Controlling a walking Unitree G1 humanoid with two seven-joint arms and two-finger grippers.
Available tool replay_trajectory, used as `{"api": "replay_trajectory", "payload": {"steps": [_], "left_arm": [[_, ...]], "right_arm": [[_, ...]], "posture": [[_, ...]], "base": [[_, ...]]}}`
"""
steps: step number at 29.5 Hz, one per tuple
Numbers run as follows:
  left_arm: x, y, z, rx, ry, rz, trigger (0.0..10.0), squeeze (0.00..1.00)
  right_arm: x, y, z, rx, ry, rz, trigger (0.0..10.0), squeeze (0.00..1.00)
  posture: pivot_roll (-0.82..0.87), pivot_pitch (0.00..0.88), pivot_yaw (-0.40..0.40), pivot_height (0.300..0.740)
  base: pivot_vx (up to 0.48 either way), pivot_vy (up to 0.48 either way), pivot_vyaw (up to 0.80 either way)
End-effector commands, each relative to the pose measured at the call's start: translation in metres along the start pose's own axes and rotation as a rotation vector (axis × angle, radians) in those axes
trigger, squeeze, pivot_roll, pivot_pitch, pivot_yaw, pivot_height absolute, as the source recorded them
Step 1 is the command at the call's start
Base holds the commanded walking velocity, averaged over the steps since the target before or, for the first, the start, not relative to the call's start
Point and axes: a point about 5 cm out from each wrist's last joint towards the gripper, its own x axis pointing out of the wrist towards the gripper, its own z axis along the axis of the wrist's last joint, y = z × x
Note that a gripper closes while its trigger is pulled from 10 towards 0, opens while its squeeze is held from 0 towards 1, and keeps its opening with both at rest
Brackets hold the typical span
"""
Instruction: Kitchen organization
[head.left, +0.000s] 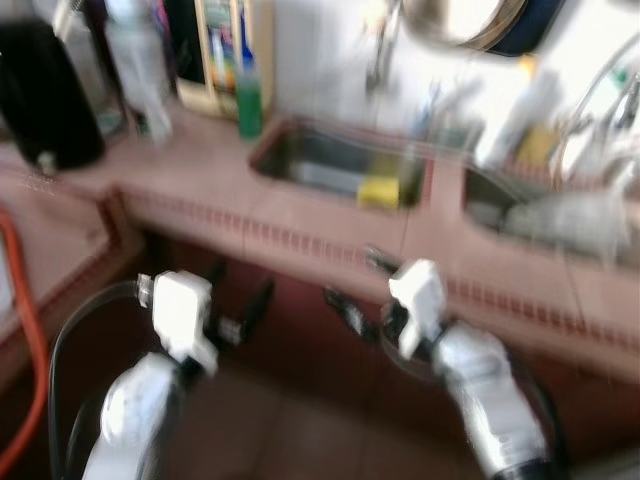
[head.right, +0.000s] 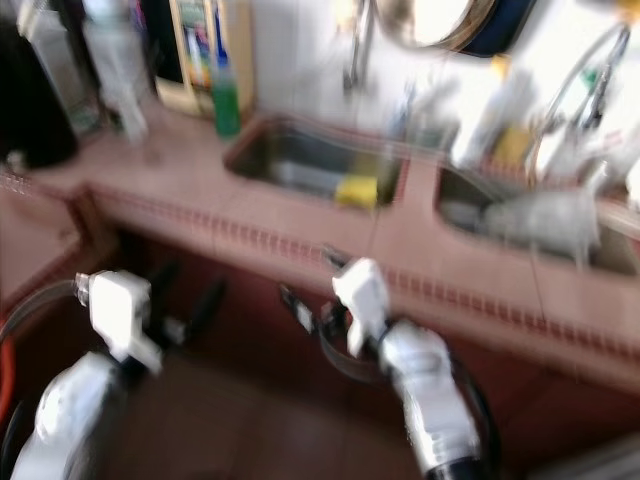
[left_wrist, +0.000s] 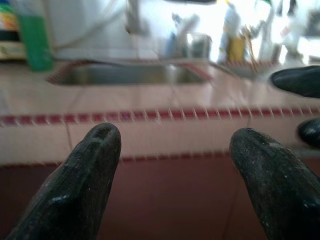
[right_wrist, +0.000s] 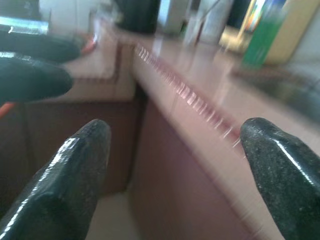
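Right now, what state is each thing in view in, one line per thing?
left gripper: fingers open, empty, held in front of the counter edge.
right gripper: fingers open, empty, just in front of the counter edge.
green bottle: upright on the counter beside the left sink.
left sink: holds a yellow sponge near its right end.
black appliance: upright on the counter's far left.

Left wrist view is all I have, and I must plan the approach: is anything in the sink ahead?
Observer: Yes, a yellow sponge lies at the sink's right end.
Operator: Is the right gripper holding anything?
Observer: No, the right gripper is open with nothing between its fingers, in front of the counter edge.
Operator: What stands far left on the counter?
Observer: A black kettle-like appliance; the picture is too blurred to tell more.
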Motion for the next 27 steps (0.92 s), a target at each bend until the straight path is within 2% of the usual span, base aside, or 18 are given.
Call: {"api": "replay_trajectory", "payload": {"steps": [1, 2, 3, 4, 5, 6, 27], "left_arm": [[0.004, -0.001, -0.024, -0.013, 0.081, -0.013, 10.0, 0.00], [0.004, -0.001, -0.024, -0.013, 0.081, -0.013, 10.0, 0.00], [0.006, -0.003, -0.041, -0.042, 0.140, -0.008, 10.0, 0.00], [0.006, -0.004, -0.054, -0.034, 0.188, -0.002, 10.0, 0.00], [0.006, -0.004, -0.054, -0.034, 0.188, -0.002, 10.0, 0.00], [0.005, -0.006, -0.067, -0.045, 0.238, 0.003, 10.0, 0.00], [0.005, -0.006, -0.067, -0.045, 0.238, 0.003, 10.0, 0.00]], "right_arm": [[0.000, 0.007, -0.025, 0.024, 0.091, 0.031, 10.0, 0.00], [0.000, 0.007, -0.025, 0.024, 0.091, 0.031, 10.0, 0.00], [-0.001, 0.011, -0.040, 0.042, 0.149, 0.030, 10.0, 0.00], [-0.002, 0.015, -0.051, 0.057, 0.193, 0.028, 10.0, 0.00], [-0.002, 0.015, -0.051, 0.057, 0.193, 0.028, 10.0, 0.00], [-0.005, 0.017, -0.061, 0.078, 0.238, 0.012, 10.0, 0.00], [-0.005, 0.017, -0.061, 0.078, 0.238, 0.012, 10.0, 0.00]], "posture": [[0.06, 0.045, -0.065, 0.740], [0.06, 0.045, -0.065, 0.740], [0.06, 0.049, -0.062, 0.740], [0.06, 0.053, -0.064, 0.740], [0.06, 0.053, -0.064, 0.740], [0.06, 0.056, -0.065, 0.740], [0.06, 0.056, -0.065, 0.740]], "base": [[0.000, 0.000, 0.00], [0.000, 0.000, 0.00], [0.000, 0.000, 0.00], [0.000, 0.000, 0.00], [0.000, 0.000, 0.00], [0.000, 0.000, 0.00], [0.000, 0.000, 0.00]]}}
